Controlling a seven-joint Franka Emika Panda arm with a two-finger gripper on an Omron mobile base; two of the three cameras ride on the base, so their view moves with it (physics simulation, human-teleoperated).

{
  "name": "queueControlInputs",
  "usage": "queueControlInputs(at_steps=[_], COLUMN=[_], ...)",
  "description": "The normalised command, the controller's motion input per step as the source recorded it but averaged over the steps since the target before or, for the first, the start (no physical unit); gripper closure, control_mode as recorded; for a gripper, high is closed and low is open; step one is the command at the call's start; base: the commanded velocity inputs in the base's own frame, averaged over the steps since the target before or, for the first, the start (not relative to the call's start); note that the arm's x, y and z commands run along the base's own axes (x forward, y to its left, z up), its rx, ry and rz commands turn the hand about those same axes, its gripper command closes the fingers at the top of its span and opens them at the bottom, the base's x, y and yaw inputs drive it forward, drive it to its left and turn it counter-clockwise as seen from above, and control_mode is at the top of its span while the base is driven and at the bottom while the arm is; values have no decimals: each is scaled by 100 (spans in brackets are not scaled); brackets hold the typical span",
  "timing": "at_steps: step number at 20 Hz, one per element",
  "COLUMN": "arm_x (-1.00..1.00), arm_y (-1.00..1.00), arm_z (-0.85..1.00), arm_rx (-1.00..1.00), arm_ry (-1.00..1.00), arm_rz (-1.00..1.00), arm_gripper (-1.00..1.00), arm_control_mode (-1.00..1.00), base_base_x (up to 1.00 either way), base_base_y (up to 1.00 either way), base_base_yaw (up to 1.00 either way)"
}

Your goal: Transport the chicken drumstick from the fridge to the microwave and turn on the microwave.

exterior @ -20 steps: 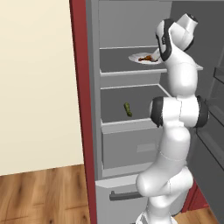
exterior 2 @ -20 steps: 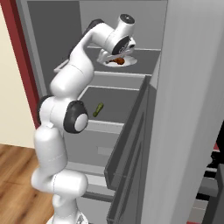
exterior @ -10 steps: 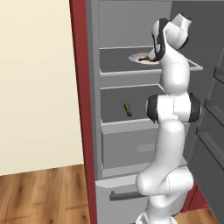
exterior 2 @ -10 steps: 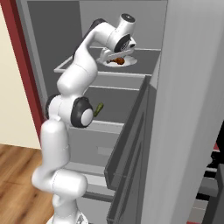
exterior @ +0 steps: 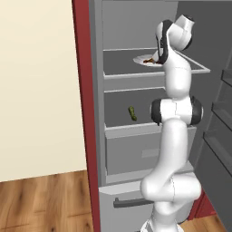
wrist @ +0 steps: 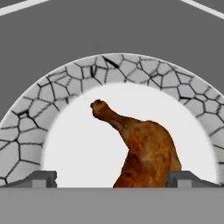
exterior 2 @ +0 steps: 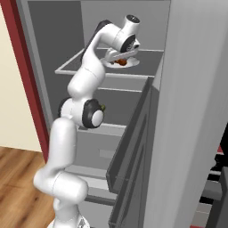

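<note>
1. One chicken drumstick (wrist: 146,153) lies on one plate (wrist: 65,92) with a cracked-mosaic grey rim, on the upper shelf of the open fridge (exterior: 136,149). In the hand view its long axis runs on a diagonal: the thin bone end points up and to the left, and the thick meaty end sits low and to the right.

2. The gripper (wrist: 111,178) hangs right over the plate, its jaws spread wide and holding nothing. In the hand view two dark fingertips (wrist: 41,178) show at the bottom, one to each side, and the drumstick's thick end sits between them, nearer the right-hand tip. The bone end reaches away from the hand, out over the plate's white middle.

3. In the right base view the white arm bends up from the base and curls into the fridge, the hand set low over the plate and the reddish-brown meat just under it.

4. One small green vegetable (exterior: 132,113) lies alone on the shelf below, well apart from the plate. Below that shelf is one grey drawer (exterior: 136,154).
</note>
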Motion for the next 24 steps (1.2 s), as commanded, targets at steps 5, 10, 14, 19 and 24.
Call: queueControlInputs(at_steps=[5,10,14,19,24], arm_x=[30,33,36,28,18], arm_y=[-9,-3,-1,0,-7], arm_z=[0,1,2,4,7], arm_rx=[0,0,0,0,0], arm_ry=[6,5,4,4,5], arm_rz=[5,7,8,7,5], arm_gripper=[-100,-100,-100,100,100], arm_control_mode=[-100,-100,-100,-100,-100], base_base_x=[0,0,0,0,0], base_base_y=[0,0,0,0,0], base_base_yaw=[0,0,0,0,0])
